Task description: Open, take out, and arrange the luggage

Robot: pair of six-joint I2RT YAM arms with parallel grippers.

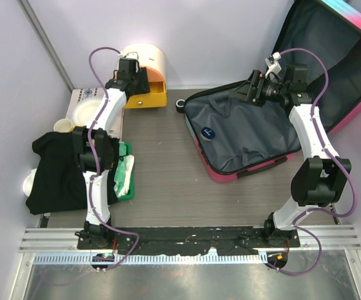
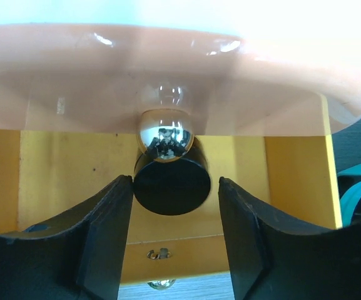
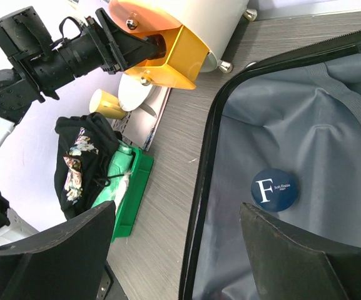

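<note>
Look to 3 o'clock on the table for the luggage: lying open, grey inside facing up, lid leaning back toward 1 o'clock against the wall. Seems to stretch longways from about 9 to 3 o'clock, a bit tilted. Inside, near the rim on the 9 o'clock side, can see 1 round blue tin with a white F, lying flat on the lining. No other loose thing showing, though partly hidden by the arm. Hanging over the far part of the luggage: the right gripper, jaws wide and holding nothing. From those jaws, find the tin toward 8 o'clock and lower down. Much nearer to it than the left gripper, way off at 11 o'clock, up against the cream-and-orange drawer box. There, jaws narrow on both sides of a black round thing under a shiny knob; cannot tell if squeezing it or only beside it. Probably a job for the right arm next: dip down, pinch the tin, lift over the black rim. Plenty of bare table at 9 o'clock of the luggage for putting it down, before the green tray and the black cloth. Watch the rim close beside the tin, and the tall lid behind.
</note>
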